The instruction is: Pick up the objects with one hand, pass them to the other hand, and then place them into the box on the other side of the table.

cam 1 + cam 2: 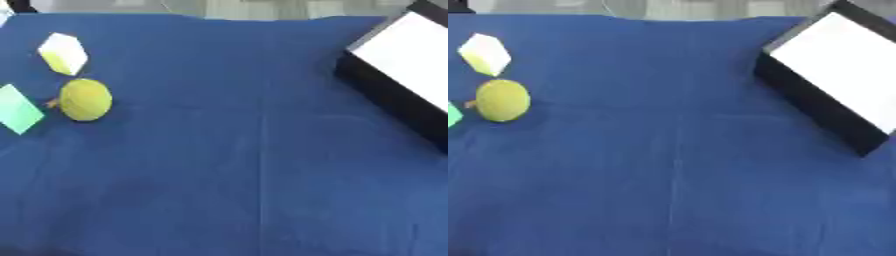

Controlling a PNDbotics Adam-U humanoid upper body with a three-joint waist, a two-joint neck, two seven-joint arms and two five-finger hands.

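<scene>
Three objects lie at the left of the blue cloth (245, 150). A yellow-green round fruit (85, 99) with a short stem sits in the middle of the group. Behind it lies a pale yellow and white block (63, 53). A light green flat block (17, 109) rests at the left edge, just left of the fruit. At the far right stands a black box (807, 102) with a white inside (842, 65), set at an angle. Neither hand shows in either view.
The cloth covers the whole table, with a faint crease down its middle. A grey floor strip runs along the far edge (262, 7). A dark object shows at the top left corner (17, 6).
</scene>
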